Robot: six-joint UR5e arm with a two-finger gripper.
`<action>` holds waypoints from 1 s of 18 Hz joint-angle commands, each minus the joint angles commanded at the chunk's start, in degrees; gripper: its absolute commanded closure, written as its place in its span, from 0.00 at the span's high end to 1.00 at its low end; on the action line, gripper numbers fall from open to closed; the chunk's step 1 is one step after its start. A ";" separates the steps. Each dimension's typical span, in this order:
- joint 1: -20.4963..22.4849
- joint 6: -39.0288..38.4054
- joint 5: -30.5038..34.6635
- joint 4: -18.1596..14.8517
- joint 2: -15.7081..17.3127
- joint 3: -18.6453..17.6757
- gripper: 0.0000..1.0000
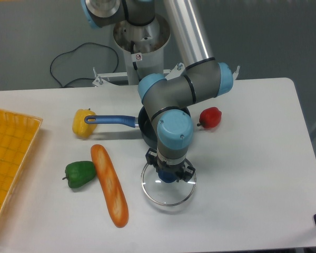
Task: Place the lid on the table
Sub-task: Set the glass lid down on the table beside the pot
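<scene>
UR5e arm w/ tool (168,174) pointing straight down, fingers closed round the blue centre knob of the lid (168,193). Lid: clear glass, thin silver rim, roughly level, at or just above the table (253,158) surface; contact w/ the surface can't be told. Lid position: about mid-table, toward the front edge, just in front of the pan (147,126). Pan: dark, blue handle pointing toward the left edge, largely hidden behind the arm's wrist. Yellow pepper (83,122) at the handle's end, touching or nearly so. Red pepper (210,117) right of the pan, nearer the back edge. Baguette (109,184) lies left of the lid, near but apart; green pepper (79,173) just beside its left side. Yellow-orange gridded tray (10,163) at the left edge.
</scene>
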 joint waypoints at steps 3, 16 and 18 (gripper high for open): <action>-0.35 -0.17 0.09 0.00 -0.61 0.00 0.72; -0.70 0.18 0.00 0.70 -1.49 0.17 0.73; -0.70 0.35 0.00 0.79 -1.50 0.44 0.93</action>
